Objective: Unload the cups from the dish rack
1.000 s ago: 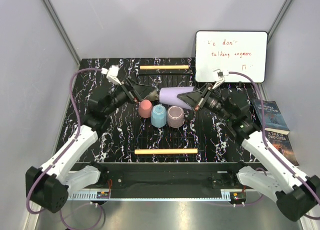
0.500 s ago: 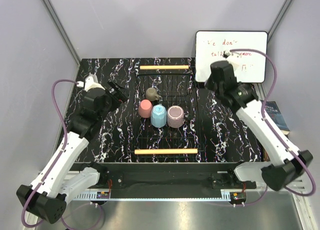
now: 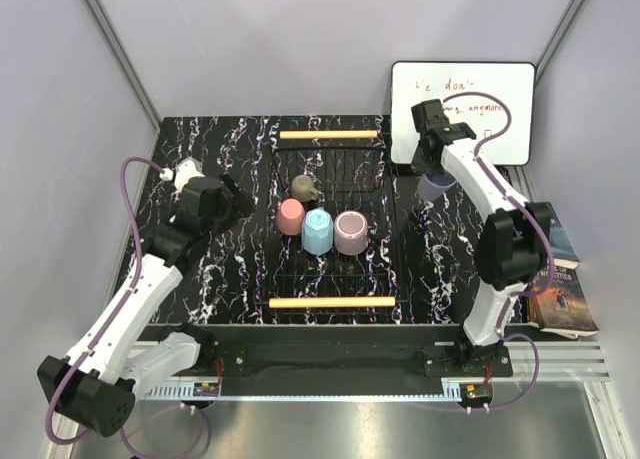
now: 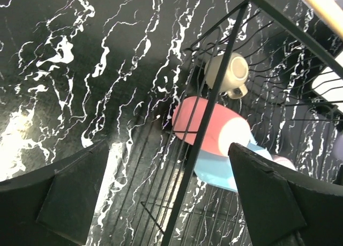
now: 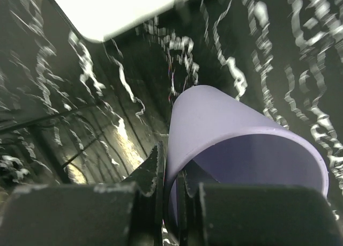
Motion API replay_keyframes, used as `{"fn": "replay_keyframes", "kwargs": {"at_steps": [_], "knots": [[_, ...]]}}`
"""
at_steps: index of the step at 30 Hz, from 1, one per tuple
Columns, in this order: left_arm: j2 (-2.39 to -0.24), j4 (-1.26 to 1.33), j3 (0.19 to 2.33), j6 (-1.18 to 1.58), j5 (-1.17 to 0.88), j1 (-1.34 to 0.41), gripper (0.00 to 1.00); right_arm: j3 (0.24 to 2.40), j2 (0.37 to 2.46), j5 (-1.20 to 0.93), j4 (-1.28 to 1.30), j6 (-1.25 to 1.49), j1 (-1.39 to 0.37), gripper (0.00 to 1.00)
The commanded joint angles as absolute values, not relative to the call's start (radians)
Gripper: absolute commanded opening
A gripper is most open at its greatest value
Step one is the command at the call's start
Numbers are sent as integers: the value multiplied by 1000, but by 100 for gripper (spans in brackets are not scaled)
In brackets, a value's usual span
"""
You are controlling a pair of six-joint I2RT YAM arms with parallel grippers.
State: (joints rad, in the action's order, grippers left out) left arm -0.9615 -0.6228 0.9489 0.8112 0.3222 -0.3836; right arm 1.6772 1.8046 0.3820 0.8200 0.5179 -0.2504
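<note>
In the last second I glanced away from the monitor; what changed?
The right gripper, shut on the lavender cup, carried it right, off the dish rack, toward the whiteboard. The left gripper drew back left, open. The coral cup, light blue cup, mauve cup and olive-grey mug stayed in the rack.

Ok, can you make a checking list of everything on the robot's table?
Surface: black marbled table, white veins.
Job's things: dish rack holds coral cup, blue cup, mauve cup and olive-grey mug; lavender cup is off it, to the right.
Clutter: whiteboard at back right; two books at right edge.
End effectors: right end effector shut on the lavender cup's wall; left end effector open, empty.
Cables: purple cable on each arm; the right one loops across the whiteboard.
Surroundings: plain grey walls; nothing else seen.
</note>
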Motion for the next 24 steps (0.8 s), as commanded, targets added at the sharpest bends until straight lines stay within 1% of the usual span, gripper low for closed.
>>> {"fn": "replay_keyframes", "kwargs": {"at_steps": [1,7,15,24], "knots": [[-959,-623,936,793,356,-382,99,1741,1870,304,842,531,-247,0],[-992,-624,911,793,339,-382,99,1805,1962,278,850,525,-233,0],[-1038,-638,934,787,334,-382,99,1877,2091,253,882,514,-209,0],[-1060,-643,936,785,331,-383,99,1916,2157,272,908,483,-203,0]]}}
